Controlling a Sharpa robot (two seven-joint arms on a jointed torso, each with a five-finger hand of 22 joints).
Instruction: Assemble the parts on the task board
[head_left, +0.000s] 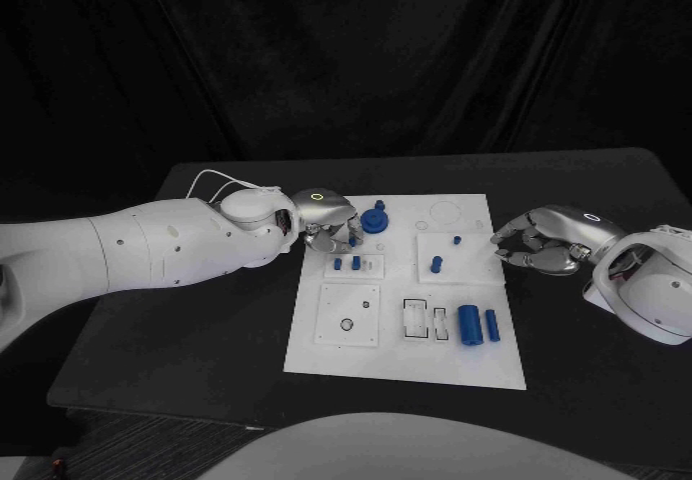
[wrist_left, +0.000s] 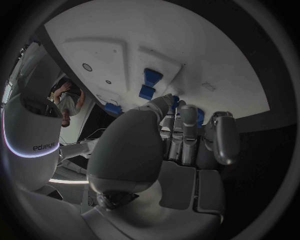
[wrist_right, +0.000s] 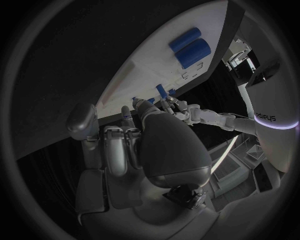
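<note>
Task board (head_left: 411, 350) lies between both hands. Left hand (head_left: 326, 222), fingers curled over blue pegs (head_left: 346, 264); grasp unclear, even in its wrist view. Right hand (head_left: 541, 243) curled, apparently empty, at the board's edge.

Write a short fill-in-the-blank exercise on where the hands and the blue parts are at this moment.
1. The left hand is over the far ____ corner of the task board.
2. The right hand is at the board's ____ edge.
3. The two large blue cylinders lie on the board's ____ half.

Missing words: left; right; right
</note>
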